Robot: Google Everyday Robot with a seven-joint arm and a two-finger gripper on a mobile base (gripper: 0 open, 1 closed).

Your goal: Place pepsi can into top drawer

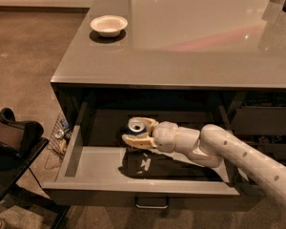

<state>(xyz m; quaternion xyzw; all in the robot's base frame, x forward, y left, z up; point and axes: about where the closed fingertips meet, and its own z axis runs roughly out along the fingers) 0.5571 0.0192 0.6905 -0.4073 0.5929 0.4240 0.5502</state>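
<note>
Here, the gripper (139, 136) reaches in beneath the desk's (195, 42) front edge, fingers opening around the pepsi can (135, 126), standing upright and low inside the open top drawer (72, 151), left of centre. The can is set down: next, finish releasing it and withdraw without tipping it.

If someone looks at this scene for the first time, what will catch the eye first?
The white arm's two-finger gripper reaches into the open, wide grey top drawer and releases a small dark blue pepsi can with a silver top. A round white bowl sits at the far left corner of the grey countertop.
</note>
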